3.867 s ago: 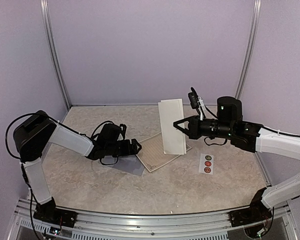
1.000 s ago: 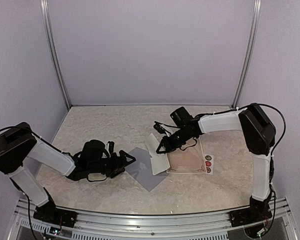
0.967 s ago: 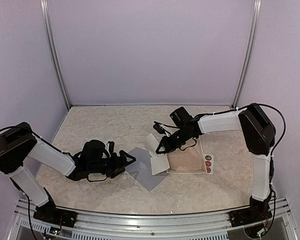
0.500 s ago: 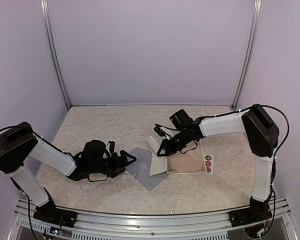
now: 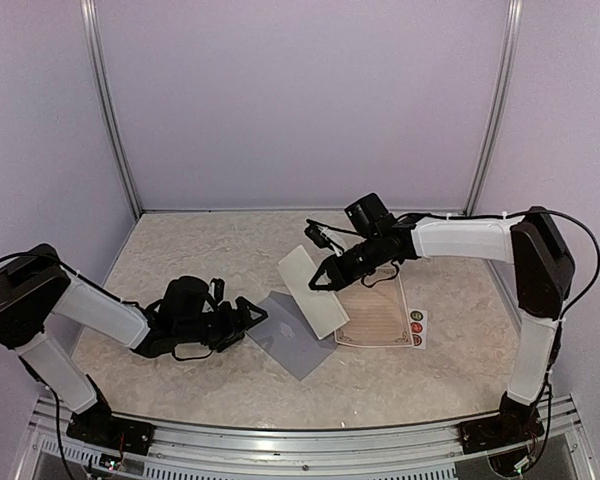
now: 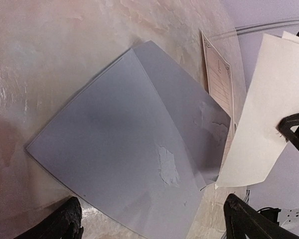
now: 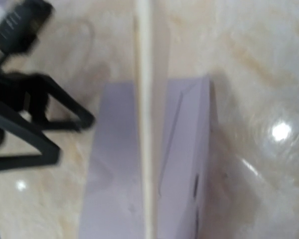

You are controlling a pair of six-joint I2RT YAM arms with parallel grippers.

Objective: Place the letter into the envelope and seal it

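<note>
Notes right gripper [image 5: 317, 282] clenched on the upper edge of the letter [image 5: 311, 291], held tilted with its lower end over the 2 o'clock corner of the envelope [image 5: 292, 337]. Notes left gripper [image 5: 248, 320] released, jaws wide, just beside the envelope's 9 o'clock edge and gripping nothing. Places the envelope flat on the table [image 5: 180, 250], near the front, with a decorated sheet [image 5: 377, 318] at its 3 o'clock. Cannot tell from any view whether the pocket mouth stands open.

Judges the following risks:
- Sliding of the unrestrained envelope toward 9 o'clock once the letter pushes on it.
- Riding of the letter over the paper instead of into the pocket.
- Swivelling or buckling of the letter, given a pinch at one edge only.
</note>
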